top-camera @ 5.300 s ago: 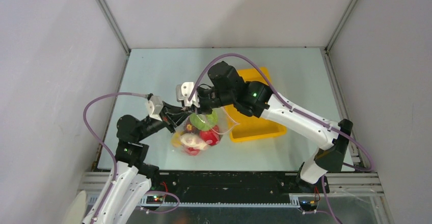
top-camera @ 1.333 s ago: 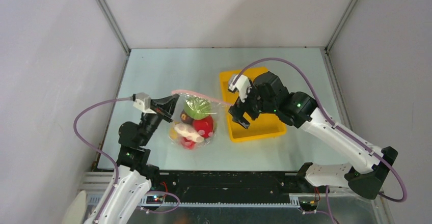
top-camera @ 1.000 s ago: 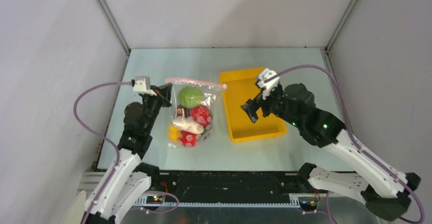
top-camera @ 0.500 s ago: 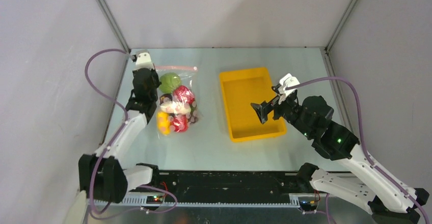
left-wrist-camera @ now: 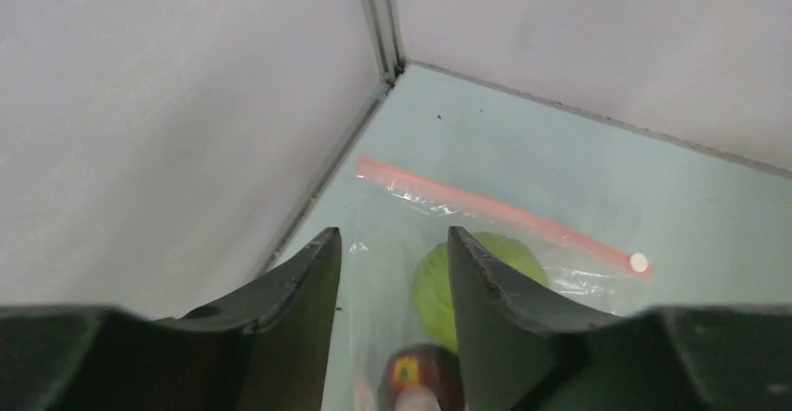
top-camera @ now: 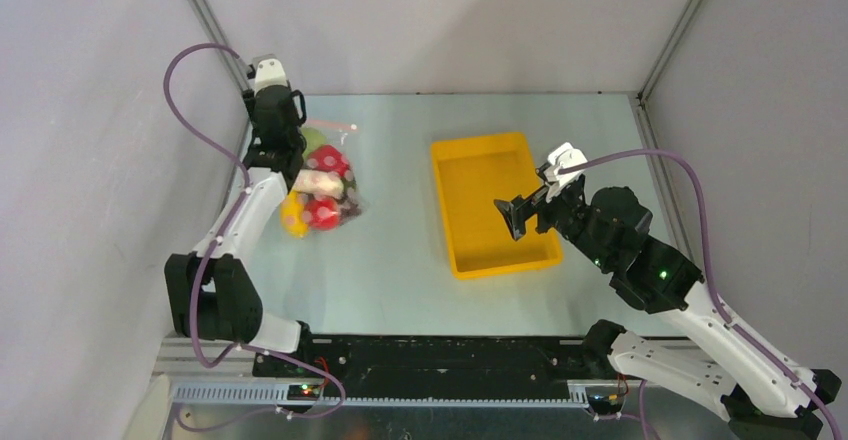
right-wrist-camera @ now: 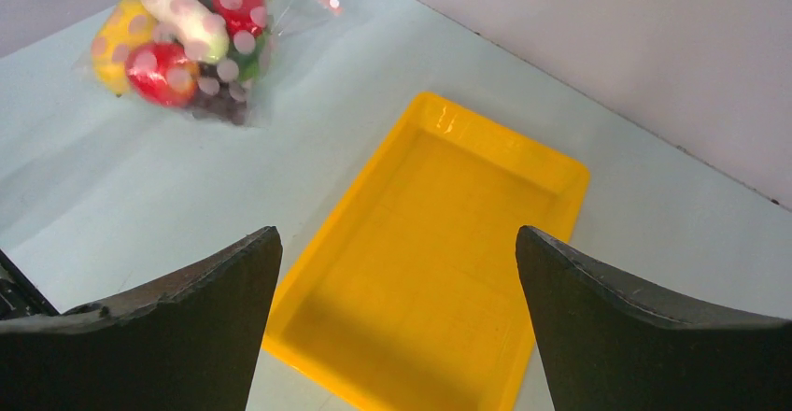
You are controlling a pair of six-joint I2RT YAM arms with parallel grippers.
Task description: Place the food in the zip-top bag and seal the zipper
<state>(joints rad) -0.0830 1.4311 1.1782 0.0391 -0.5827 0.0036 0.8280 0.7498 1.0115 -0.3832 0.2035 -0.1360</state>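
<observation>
The zip-top bag [top-camera: 320, 185] lies on the table at the far left, filled with the food: a pale green cabbage [left-wrist-camera: 523, 254], a red apple [top-camera: 322, 212], a white radish [right-wrist-camera: 182, 19] and yellow pieces. Its pink zipper [left-wrist-camera: 495, 210] runs flat along the far edge, its white slider at the right end. My left gripper [top-camera: 285, 135] hovers over the bag's far left corner, jaws apart with nothing between them [left-wrist-camera: 392, 233]. My right gripper [top-camera: 510, 215] hangs wide open and empty above the yellow tray [right-wrist-camera: 397, 233].
The yellow tray [top-camera: 440, 200] stands right of centre with nothing in it. The enclosure's left wall and its metal corner post [left-wrist-camera: 378, 19] stand close behind the left gripper. Bare table lies between the bag and the tray.
The left arm carried the bag from the middle toward the far left corner, then its jaws opened. The right gripper drew back to the right and now hovers over the tray.
</observation>
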